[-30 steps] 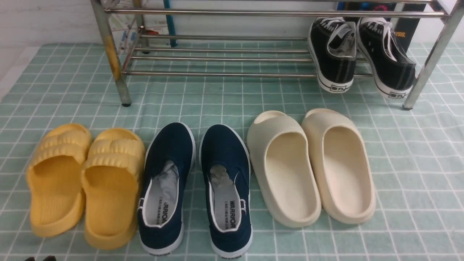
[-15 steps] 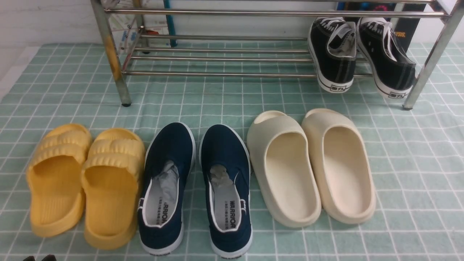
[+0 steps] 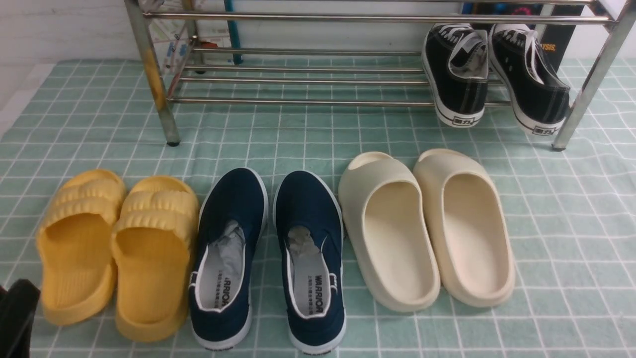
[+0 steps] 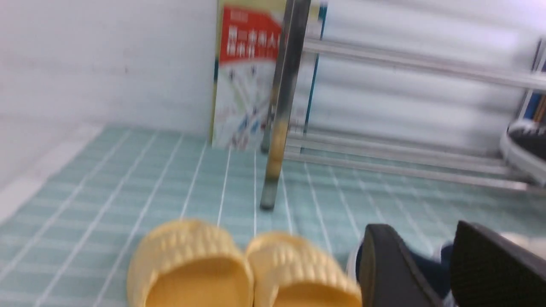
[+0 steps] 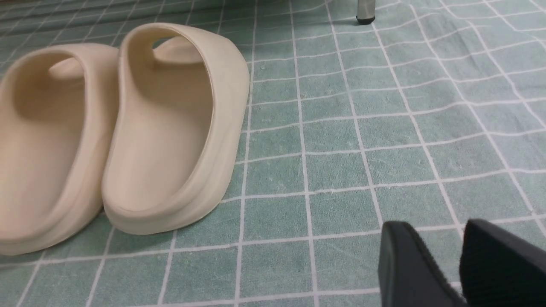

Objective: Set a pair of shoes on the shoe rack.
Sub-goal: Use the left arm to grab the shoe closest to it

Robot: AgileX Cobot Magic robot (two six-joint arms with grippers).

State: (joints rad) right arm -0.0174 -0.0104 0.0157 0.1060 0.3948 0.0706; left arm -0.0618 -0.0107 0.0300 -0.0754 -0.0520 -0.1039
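The two navy slip-ons, left (image 3: 228,258) and right (image 3: 310,263), stand side by side on the green checked cloth, toes toward the chrome shoe rack (image 3: 298,102) at the back. My left gripper (image 4: 420,230) is open and empty, high over the cloth near the yellow slides. A bit of navy shoe (image 4: 426,260) shows between its fingers, blurred. One dark finger (image 3: 17,313) shows at the front view's lower left corner. My right gripper (image 5: 431,224) is open and empty over bare cloth, right of the cream slides. It is out of the front view.
Yellow slides (image 3: 114,248) stand left of the navy pair and cream slides (image 3: 427,228) right of it. Black lace-up sneakers (image 3: 497,74) fill the right end of the rack's lower shelf. Rack posts (image 3: 154,79) stand on the cloth. A poster (image 4: 245,76) leans behind the rack.
My left gripper has come up into the lower left corner of the front view. The shoes have not moved.
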